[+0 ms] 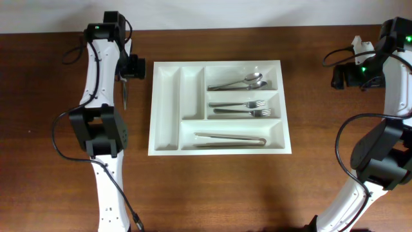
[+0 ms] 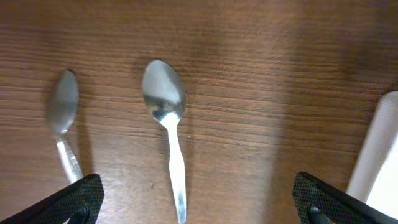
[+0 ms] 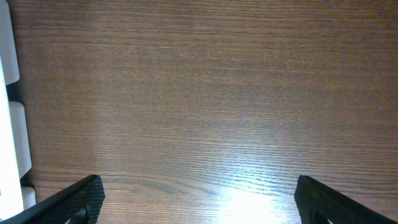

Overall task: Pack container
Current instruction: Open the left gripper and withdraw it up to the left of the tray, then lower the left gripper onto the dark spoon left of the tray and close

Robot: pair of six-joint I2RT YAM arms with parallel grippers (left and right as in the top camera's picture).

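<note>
The white tray (image 1: 166, 106) lies in the middle of the bench (image 1: 270, 187), between the two arms. The left end effector (image 2: 199, 202) hovers near the tray's upper left corner, jaws spread as wide as they go and gripping nothing. The right end effector (image 3: 199, 205) hangs well apart from the tray on the opposite side, just as wide open and just as empty-handed. In the left wrist view, two loose spoons (image 2: 165, 106) lie on the wood, bowls away from the camera. One handle runs down into the gap between the fingers, and the tray's white edge peeks in at the right. From overhead those spoons are little more than a dark sliver under the arm. Only the overhead view opens up the tray. There are two packed spoons (image 1: 237, 84) in the top crosswise compartment and two forks (image 1: 248, 108) in the middle one. Long slim metal pieces (image 1: 228, 138) fill the bottom one, too fine to name or count. The right wrist view offers only bare wood grain and a white strip at its left edge.
</note>
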